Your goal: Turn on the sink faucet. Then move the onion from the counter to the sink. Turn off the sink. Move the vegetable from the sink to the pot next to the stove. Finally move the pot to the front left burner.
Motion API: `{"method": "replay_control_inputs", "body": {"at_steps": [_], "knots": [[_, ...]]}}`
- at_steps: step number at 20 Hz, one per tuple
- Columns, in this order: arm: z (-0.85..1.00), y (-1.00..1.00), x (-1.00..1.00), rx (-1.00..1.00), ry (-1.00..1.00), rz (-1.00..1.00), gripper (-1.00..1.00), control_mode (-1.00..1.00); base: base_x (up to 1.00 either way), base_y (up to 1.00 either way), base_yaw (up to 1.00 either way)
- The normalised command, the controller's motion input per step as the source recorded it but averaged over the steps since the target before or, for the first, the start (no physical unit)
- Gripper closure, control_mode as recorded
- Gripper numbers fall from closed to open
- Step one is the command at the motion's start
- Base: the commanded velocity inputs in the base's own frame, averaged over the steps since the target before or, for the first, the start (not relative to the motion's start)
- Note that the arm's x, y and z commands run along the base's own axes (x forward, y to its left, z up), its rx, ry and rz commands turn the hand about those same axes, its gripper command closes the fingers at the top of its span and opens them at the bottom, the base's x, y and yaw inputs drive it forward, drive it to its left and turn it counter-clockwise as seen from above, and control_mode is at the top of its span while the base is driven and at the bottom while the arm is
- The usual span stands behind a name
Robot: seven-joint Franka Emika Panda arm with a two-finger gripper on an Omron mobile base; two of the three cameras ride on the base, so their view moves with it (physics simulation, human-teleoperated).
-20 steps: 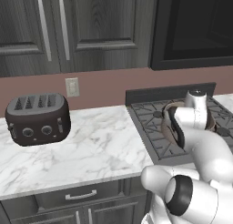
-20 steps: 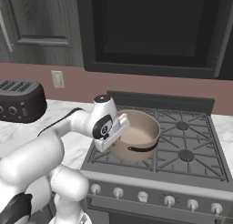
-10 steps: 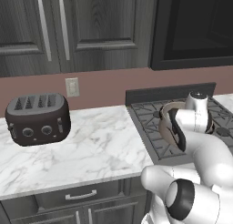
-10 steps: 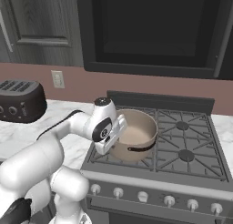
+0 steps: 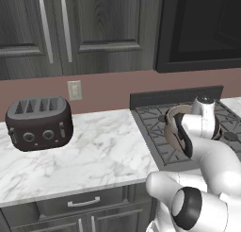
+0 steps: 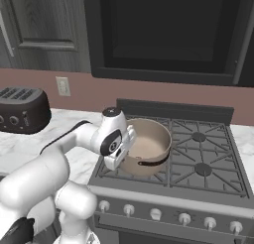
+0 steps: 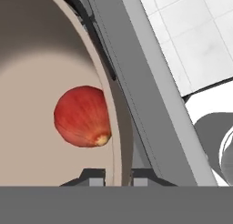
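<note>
Tan-brown pot [image 6: 149, 148] is sitting on the stove [image 6: 198, 163], over the front left burner grate, the rim nearest the counter [image 5: 89, 155] partly hidden by the white wrist. Round metal body, pale inside, one dark side handle showing at the front. Red glossy onion [image 7: 83, 116] is lying inside the pot on its floor, right against the inner wall, a small pale stem tip pointing down toward the fingers in the hand view.

Gripper [image 7: 117, 175] is pinching the pot's rim: one fingertip is sitting inside the wall, the other outside, jaws narrow with the thin wall between them. The fingertips are only just showing in the hand view. In the base views the hand is covering that edge of the pot, so the contact itself is blocked there.

Around the stove: black grates, dark back panel, a row of knobs along the front. Black toaster [image 5: 38, 123] is standing on the white marble counter well to the left of the stove, near the wall outlet [image 5: 74, 90]. Dark cabinets [image 5: 70, 33] are hanging above the toaster, a dark microwave [image 6: 163, 34] above the stove.
</note>
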Motion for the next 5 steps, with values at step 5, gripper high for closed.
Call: {"method": "replay_control_inputs", "body": {"at_steps": [5], "knots": [[-0.02, 0.0, 0.0, 0.0, 0.0, 0.07, -1.0, -1.0, 0.0, 0.0, 0.0]]}}
